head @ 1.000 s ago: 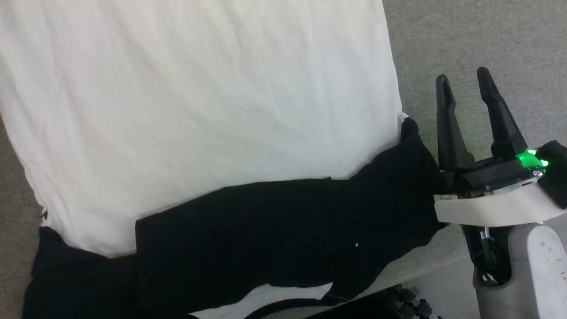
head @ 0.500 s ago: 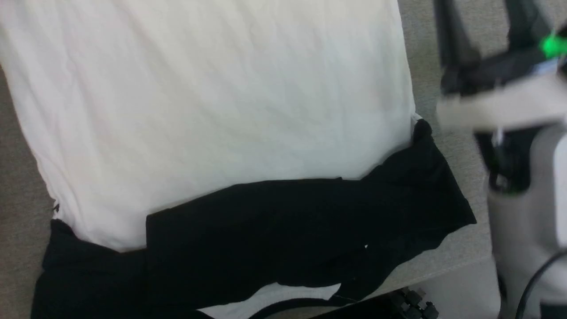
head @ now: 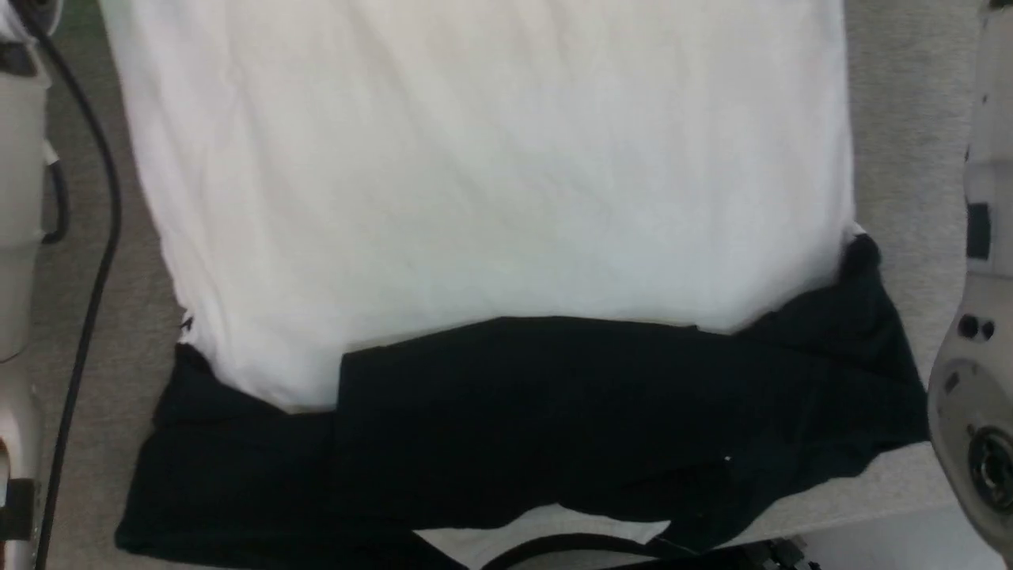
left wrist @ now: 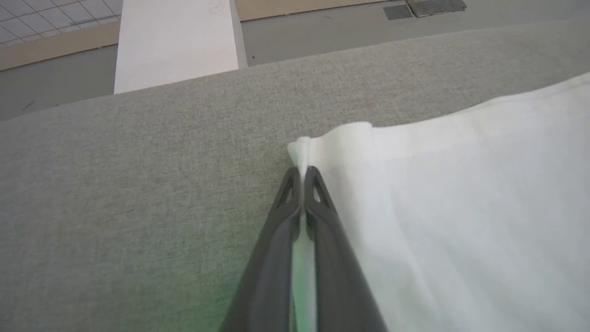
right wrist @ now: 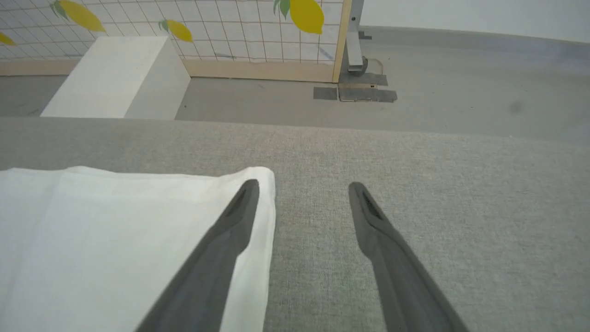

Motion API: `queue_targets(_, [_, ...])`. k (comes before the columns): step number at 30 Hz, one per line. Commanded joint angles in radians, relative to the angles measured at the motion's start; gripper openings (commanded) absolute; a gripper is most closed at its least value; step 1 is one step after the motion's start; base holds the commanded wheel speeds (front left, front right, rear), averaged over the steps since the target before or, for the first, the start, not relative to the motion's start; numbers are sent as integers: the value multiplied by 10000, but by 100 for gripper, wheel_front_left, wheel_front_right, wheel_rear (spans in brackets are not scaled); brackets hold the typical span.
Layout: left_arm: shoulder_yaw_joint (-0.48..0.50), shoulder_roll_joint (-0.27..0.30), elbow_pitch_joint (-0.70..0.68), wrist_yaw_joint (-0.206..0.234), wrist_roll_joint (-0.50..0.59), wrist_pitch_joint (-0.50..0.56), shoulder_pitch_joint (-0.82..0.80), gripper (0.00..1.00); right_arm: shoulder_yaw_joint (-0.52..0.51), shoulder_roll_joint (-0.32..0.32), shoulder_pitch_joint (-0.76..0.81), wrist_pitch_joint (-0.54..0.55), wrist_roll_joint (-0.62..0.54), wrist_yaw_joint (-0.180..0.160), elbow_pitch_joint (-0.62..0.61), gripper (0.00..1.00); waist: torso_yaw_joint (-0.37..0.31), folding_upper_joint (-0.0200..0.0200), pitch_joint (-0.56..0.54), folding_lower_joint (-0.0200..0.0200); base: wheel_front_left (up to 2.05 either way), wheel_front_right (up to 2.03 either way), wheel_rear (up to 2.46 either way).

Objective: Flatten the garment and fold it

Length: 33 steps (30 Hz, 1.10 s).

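We see the garment (head: 491,174) spread flat on the grey table (head: 910,119), white body filling most of the head view. Its black sleeves (head: 601,427) lie folded across the near end of the body, one over the other. The right sleeve's shoulder bunches at the garment's right edge and reaches close to the table's near edge. A bit of white cloth and a curved black strip peek out below the sleeves at the bottom of that view.

The left gripper (left wrist: 302,173) is closed on the garment (left wrist: 461,207). It pinches a far corner of the white cloth, with a small tuft poking out past the fingertips and cloth showing in the slit between the fingers. That corner is puckered at the grip; the rest of the cloth lies flat on the table (left wrist: 138,184).

The right gripper (right wrist: 302,186) is spread wide and holds nothing. Its left finger (right wrist: 221,249) sits over the other far corner of the garment (right wrist: 115,240), and its right finger (right wrist: 392,258) sits over bare table (right wrist: 461,207). We cannot tell whether either finger touches down.

Pale forearms frame the head view, the left forearm (head: 16,198) at the left edge and the right forearm (head: 977,380) at the right edge. A black cable (head: 95,261) hangs down beside the left one.

Beyond the table, on the floor (right wrist: 438,92), stands a white block (right wrist: 115,76). Behind it is a grid panel (right wrist: 207,32) printed with lemons.
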Motion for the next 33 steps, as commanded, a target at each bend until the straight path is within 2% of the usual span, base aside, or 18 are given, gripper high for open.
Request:
queue_targets(1, [-66, -102, 52, -128, -73, -158, -282, 0, -195, 3, -295, 248, -286, -13, 293, 100, 524, -1, 273, -1, 0, 0, 0])
queue_targets(5, [-263, -346, 212, -332, -96, -405, -543, 0, -653, -16, -779, 988, -1127, -13, 1019, 100, 821, -1, 372, -1, 0, 0, 0])
queue_targets(6, [-359, -475, 385, -437, -138, -538, -650, 0, -917, 0, -1003, 1567, -1606, -13, 1393, 45, 957, -1, 380, -1, 0, 0, 0])
queue_targets(9, [-424, -535, 564, -519, -158, -659, -722, 0, -971, 17, -1118, 1995, -1948, -13, 1558, 22, 1017, -1, 379, -1, 0, 0, 0])
queue_targets(10, [-438, -544, 638, -549, -167, -710, -745, 0, -991, 23, -1151, 2089, -2021, -13, 1573, 0, 1026, -1, 378, -1, 0, 0, 0])
queue_targets(13, [-428, -535, 858, -599, -184, -897, -816, 0, -925, 38, -1215, 2248, -2189, -13, 1539, 0, 1014, -1, 396, -1, 0, 0, 0])
queue_targets(16, [-406, -495, 999, -603, -78, -1320, -928, 0, -954, 44, -1271, 1945, -2365, -13, 1311, 0, 976, -1, 436, -1, 0, 0, 0])
queue_targets(27, [-213, -314, 1731, -129, 1116, -5134, -1820, 0, -1275, 53, -1572, -1243, -2895, -13, 880, 0, 761, -1, 282, -1, 0, 0, 0])
queue_targets(30, [-162, -380, 2018, -4, 1207, -5839, -1931, 0, -1259, 54, -1597, -2021, -2796, -13, 1043, 0, 745, -1, 131, -1, 0, 0, 0])
queue_targets(33, [-200, -439, 2302, -99, 1156, -6251, -1842, 0, -953, 47, -1521, -2603, -2541, -13, 1245, 0, 743, -1, -88, -1, 0, 0, 0])
